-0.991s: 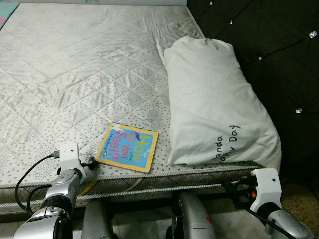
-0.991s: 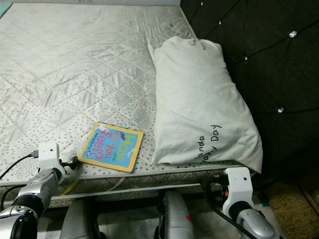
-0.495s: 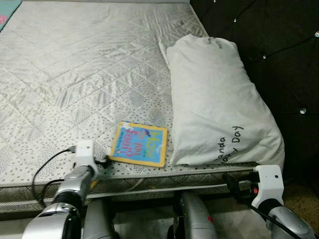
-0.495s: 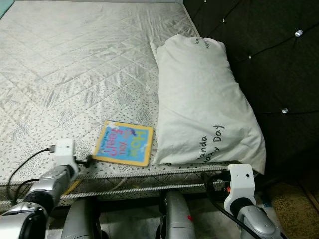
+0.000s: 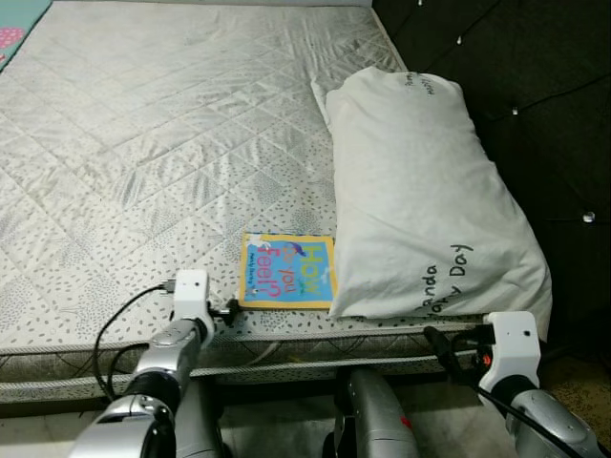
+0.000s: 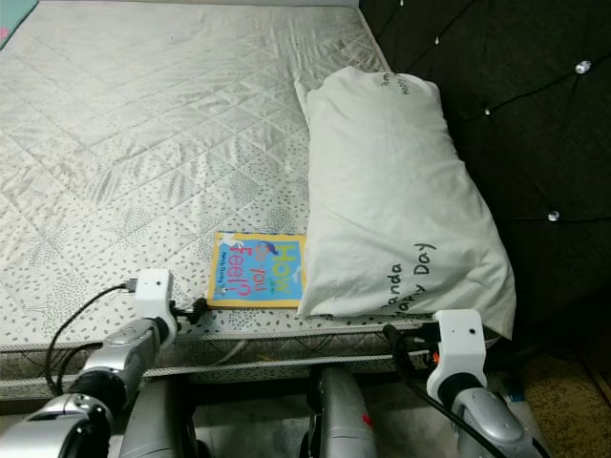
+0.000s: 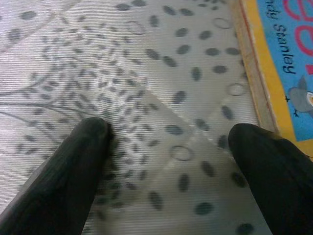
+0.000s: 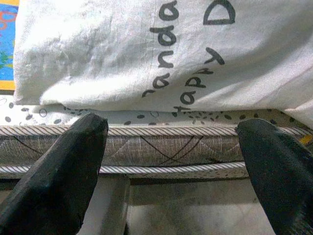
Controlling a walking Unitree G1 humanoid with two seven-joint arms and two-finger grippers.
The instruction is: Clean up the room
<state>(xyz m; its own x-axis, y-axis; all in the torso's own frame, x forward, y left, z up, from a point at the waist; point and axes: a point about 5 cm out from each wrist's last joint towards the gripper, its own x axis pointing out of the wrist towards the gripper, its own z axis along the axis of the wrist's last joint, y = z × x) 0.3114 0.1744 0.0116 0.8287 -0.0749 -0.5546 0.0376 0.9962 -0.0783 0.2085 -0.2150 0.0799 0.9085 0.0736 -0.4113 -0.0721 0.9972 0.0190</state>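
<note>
1. The thin square board book with a yellow border and blue cover (image 5: 286, 271) is lying flat on the pale quilted mattress with a grey dotted print (image 5: 143, 143), in the lower centre of the left eye view, near the mattress's front edge. Its right side is touching, or slipping slightly under, the long white pillow with black lettering (image 5: 425, 200).
2. The left gripper (image 7: 171, 147) is hovering low over the mattress just beside the book's left edge, its black fingers (image 7: 73, 166) spread apart and gripping nothing. In the left wrist view the book's yellow border is sitting just beyond one fingertip.
3. The right gripper (image 8: 171, 161) is hanging just in front of the mattress edge, above its height, in the lower right of the eye views, jaws wide and empty, facing the pillow's printed end.
4. Risks, as judged:
   - The book is lying flush on soft fabric, so a finger is likely pushing it along rather than getting beneath it.
   - Any push is driving it further against the pillow, hiding that edge.
   - Fingertips may be snagging the quilting.
   - A pinch on one edge could let the cover tilt and slide out.
5. Orientation: the book is almost square. Its title lines are running up and down the frame, so its top is pointing towards frame right, at the pillow. The slightly longer side appears to be running left to right, though I cannot tell for certain.
</note>
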